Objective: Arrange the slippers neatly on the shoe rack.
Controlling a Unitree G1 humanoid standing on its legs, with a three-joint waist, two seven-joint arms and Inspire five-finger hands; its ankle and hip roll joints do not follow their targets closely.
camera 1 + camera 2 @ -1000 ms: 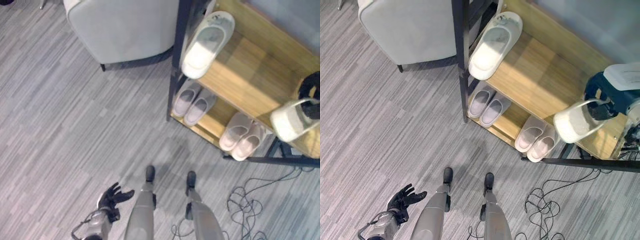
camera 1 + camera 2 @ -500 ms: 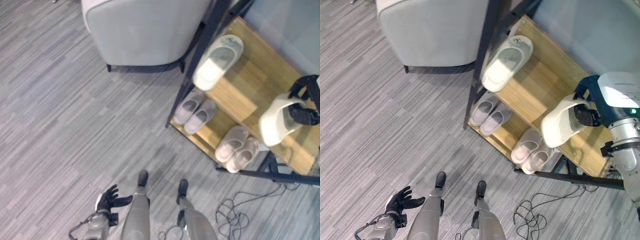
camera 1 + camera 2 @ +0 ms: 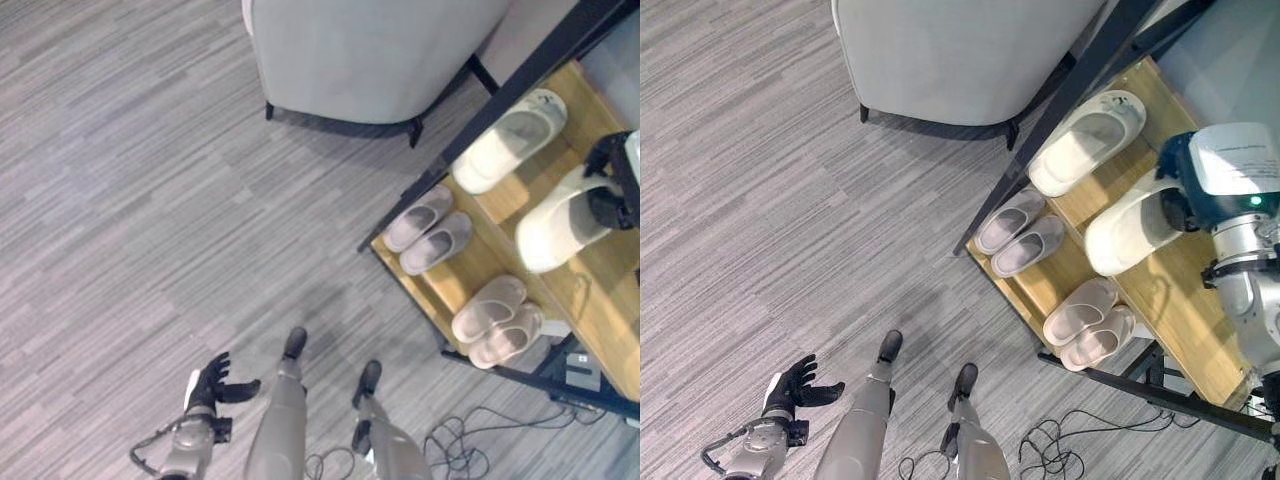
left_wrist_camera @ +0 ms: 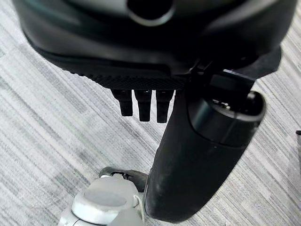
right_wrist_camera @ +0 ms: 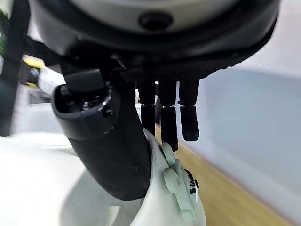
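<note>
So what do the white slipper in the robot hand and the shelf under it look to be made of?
The thick white slipper pinched in the right robot hand looks like moulded foam or rubber: smooth, matte, one seamless piece, though that is a guess. The shoe rack's top shelf looks like light wood or laminate with visible grain, on a black frame.

Right hand (image 3: 1175,195) covers the heel of the held slipper (image 3: 1125,232). Shoe rack (image 3: 1185,300) beyond the hand and the armchair (image 3: 960,50) are cut by the edges.
</note>
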